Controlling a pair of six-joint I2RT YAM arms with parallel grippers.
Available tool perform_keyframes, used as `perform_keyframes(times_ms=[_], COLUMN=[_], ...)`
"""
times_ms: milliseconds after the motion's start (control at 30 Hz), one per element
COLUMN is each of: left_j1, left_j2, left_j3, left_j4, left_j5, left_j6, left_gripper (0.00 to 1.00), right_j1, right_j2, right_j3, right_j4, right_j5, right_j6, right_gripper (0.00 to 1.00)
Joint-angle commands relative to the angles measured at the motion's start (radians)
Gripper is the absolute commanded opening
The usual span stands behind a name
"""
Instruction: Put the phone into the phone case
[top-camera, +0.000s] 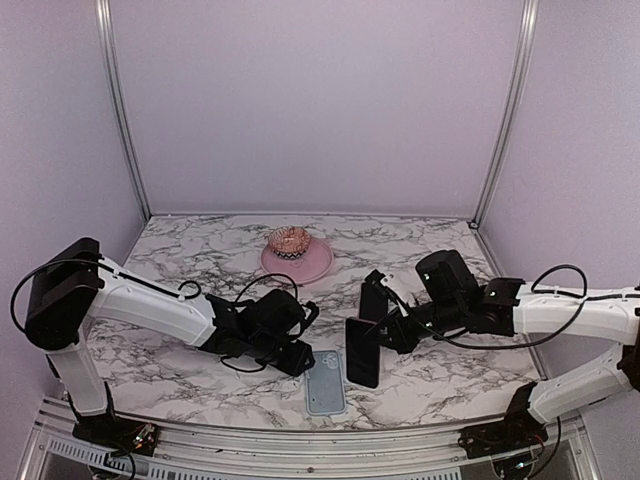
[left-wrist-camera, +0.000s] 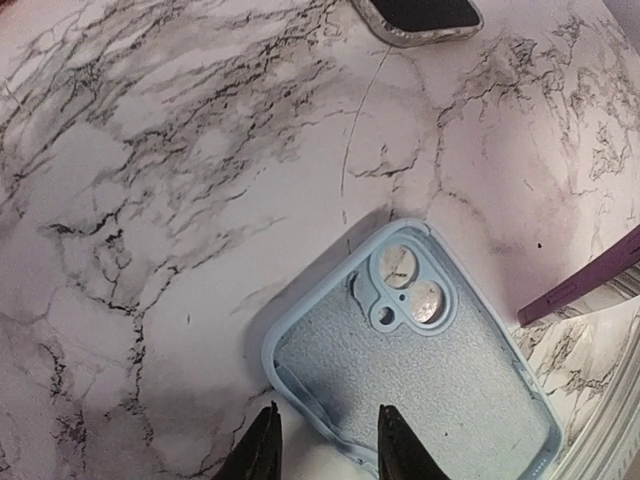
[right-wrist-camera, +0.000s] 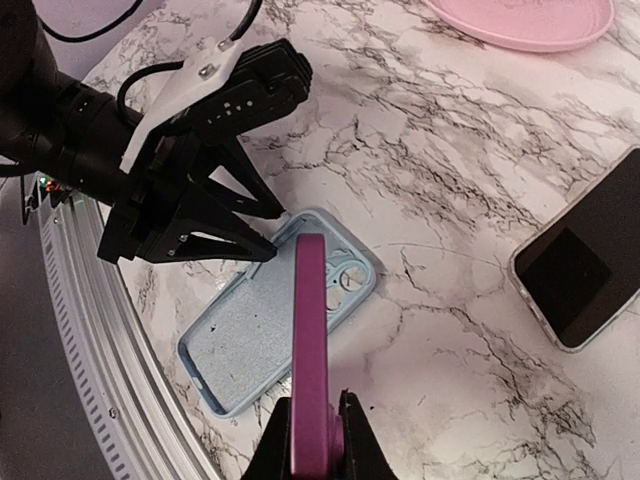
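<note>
Right end effector gripping purple phone, edge-up, long axis toward blue case

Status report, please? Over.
Left gripper open at blue case. Right gripper shut on purple phone beside it. Pale-edged phone lies flat, untouched, nothing on it.

My left arm and right arm are white tubes with bulky black joints, and thin black cables loop loosely along both. My left hand is black, topped by a white plate dotted with small holes. My right hand has black, tapering fingers.
</note>
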Motion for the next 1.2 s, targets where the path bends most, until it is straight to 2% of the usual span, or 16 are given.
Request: perform_keyframes(times_ms=[0,100,267,433,733,1100,1167], left_j1=[0.022,0.057,0.066,0.066,0.057,0.042,0.042], left_j2=[-0.130,-0.191,-0.247,-0.251,-0.156,-0.142,-0.141], left_j3=[-0.020,-0.054,-0.151,-0.194,-0.125,-0.115,-0.113], left_j4=[0.005,-0.010,-0.011,-0.013,-0.031,-0.031,-0.031], left_j5=[-0.031,-0.042,-0.037,-0.055,0.003,0.005,0.005], left_j6=[0.062,0.024,-0.100,-0.115,-0.089,-0.085,-0.083], left_gripper=[0.35,0.35,0.35,0.36,0.35,0.35,0.35], right_j1=[-0.009,-0.009,-0.008,0.015,0.018,-0.007,-0.007], right_j2=[-0.075,-0.002,0.182,0.270,0.317,0.369,0.370], right_j3=[0.074,0.105,0.185,0.151,0.073,0.050,0.039], right_j4=[0.115,0.230,0.201,0.252,0.346,0.378,0.384], right_j5=[-0.188,-0.412,-0.576,-0.581,-0.584,-0.618,-0.613], right_j6=[-0.120,-0.236,-0.365,-0.371,-0.323,-0.326,-0.317], right_gripper=[0.00,0.00,0.00,0.00,0.00,0.00,0.14])
